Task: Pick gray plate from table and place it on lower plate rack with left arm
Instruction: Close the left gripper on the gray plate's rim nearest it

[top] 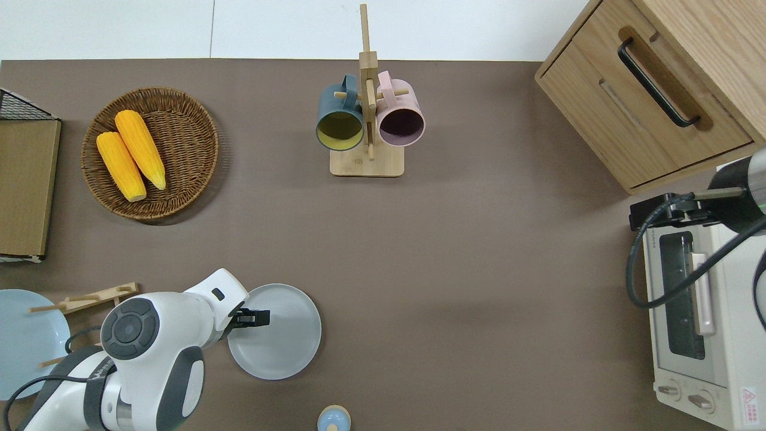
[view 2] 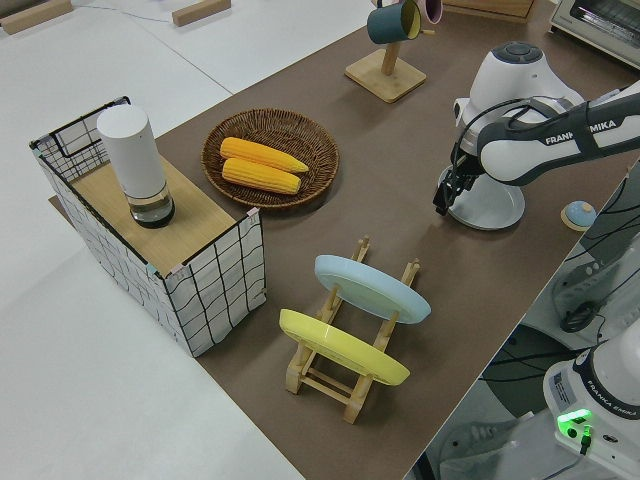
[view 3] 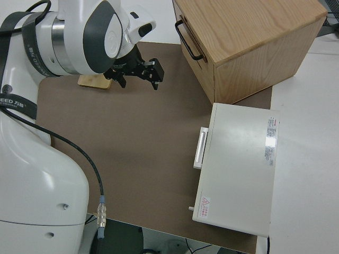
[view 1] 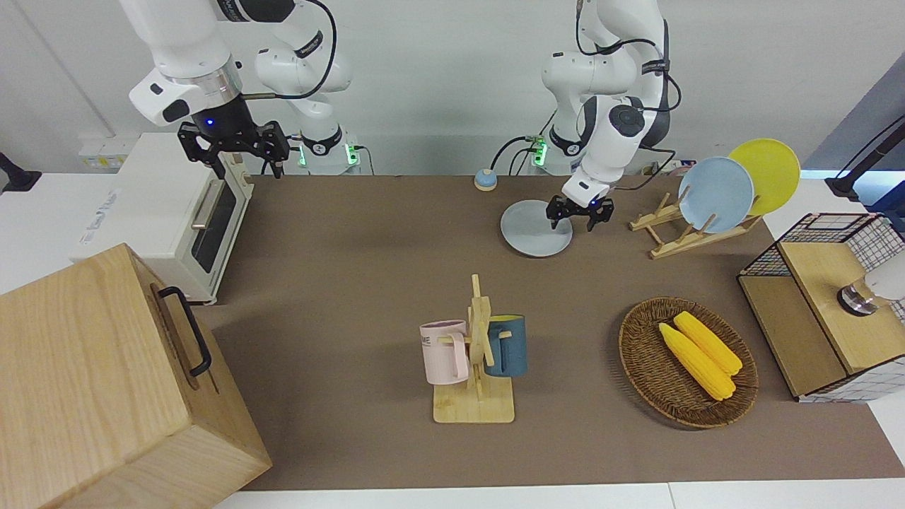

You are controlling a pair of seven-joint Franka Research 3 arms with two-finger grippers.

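One left gripper, fingers spread, poised over the rack-side rim of the gray plate lying flat on the table beside the plate rack: reach step; next, straddle and pinch the rim; right arm parked.

Two corn cobs are lying in a wicker basket, and a pink mug and a dark blue mug are hanging on the wooden mug stand (mid-table). A white toaster oven is sitting beside a wooden drawer cabinet.
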